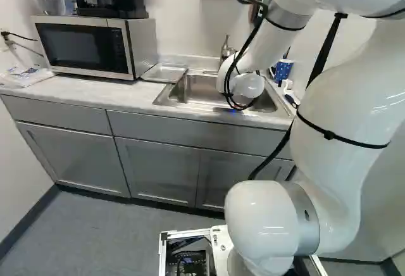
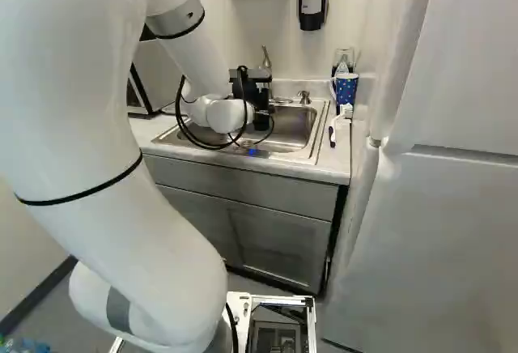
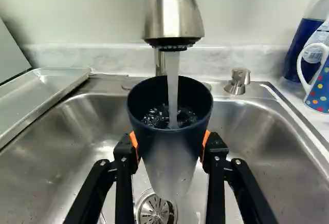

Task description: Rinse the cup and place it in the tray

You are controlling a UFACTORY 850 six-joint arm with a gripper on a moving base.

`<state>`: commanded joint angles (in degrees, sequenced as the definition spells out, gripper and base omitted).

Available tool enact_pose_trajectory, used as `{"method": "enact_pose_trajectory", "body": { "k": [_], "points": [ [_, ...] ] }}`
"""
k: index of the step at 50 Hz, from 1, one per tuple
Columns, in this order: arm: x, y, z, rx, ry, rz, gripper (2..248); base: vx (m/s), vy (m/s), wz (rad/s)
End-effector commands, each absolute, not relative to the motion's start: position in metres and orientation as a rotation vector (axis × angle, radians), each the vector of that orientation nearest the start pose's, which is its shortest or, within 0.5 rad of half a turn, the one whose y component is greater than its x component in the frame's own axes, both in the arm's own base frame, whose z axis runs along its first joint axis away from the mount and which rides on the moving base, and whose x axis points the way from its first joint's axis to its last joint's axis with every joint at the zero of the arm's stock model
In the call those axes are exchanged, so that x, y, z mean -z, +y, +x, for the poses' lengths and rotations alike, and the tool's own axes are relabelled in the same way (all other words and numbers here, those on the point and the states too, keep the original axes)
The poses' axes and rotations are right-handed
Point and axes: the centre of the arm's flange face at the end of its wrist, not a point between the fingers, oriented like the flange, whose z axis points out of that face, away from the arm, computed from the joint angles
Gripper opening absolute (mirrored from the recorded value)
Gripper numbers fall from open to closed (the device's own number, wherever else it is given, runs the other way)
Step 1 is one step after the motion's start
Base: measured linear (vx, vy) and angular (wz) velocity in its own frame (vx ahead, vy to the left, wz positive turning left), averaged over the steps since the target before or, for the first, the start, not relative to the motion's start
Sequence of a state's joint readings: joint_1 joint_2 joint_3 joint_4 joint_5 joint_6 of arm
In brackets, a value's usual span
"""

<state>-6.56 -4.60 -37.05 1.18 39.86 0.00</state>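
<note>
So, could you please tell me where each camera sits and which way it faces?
Left base view: behind the white arm, to its left, facing ahead and down at the stainless-steel sink and silver microwave; the arm fills the right.
Right base view: behind the arm, to its right, facing the sink and blue dotted mug; the arm fills the left.
Wrist view: on the wrist, looking along the black gripper, its two fingers holding the dark blue cup under the running metal tap.
Both base views share the sink, mug and microwave.
</note>
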Motion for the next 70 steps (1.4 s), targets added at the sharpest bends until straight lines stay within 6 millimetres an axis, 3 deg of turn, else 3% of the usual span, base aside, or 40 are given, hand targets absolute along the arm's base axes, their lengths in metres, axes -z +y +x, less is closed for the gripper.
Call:
{"method": "enact_pose_trajectory", "body": {
  "k": [34,49,70],
  "points": [
    [-0.446,-0.054,0.469,1.891,0.178,-2.586,126,0.000,0.000,0.000],
    [-0.447,-0.035,0.470,1.880,0.125,-2.569,126,0.000,0.000,0.000],
    [-0.465,-0.004,0.469,1.905,0.041,-2.504,126,0.000,0.000,0.000]
  ]
}}
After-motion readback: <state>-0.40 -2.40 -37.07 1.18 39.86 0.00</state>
